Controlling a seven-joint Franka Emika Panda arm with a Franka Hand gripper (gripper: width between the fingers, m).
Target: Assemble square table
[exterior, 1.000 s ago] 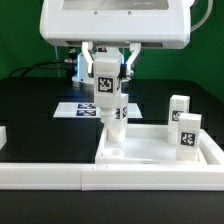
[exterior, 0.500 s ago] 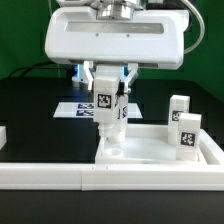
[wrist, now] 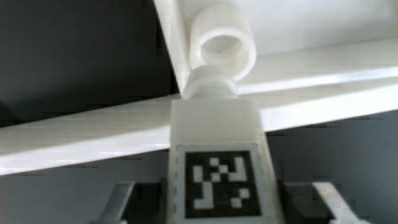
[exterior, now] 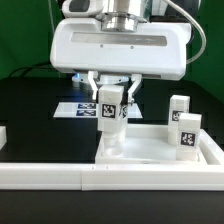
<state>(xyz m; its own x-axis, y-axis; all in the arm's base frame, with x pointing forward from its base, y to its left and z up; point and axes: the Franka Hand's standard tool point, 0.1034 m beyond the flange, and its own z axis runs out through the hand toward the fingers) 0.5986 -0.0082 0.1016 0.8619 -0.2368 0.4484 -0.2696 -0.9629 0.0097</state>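
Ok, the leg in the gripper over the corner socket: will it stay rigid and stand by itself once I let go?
The leg looks like a stiff, blocky plastic post, so it should not flex. It is tall for its narrow foot, so it may tip if released before it seats in the tabletop's corner socket. The gripper holds its flat sides, so slipping seems unlikely.

Bright, even lighting throughout; the wrist view is soft and blurred.
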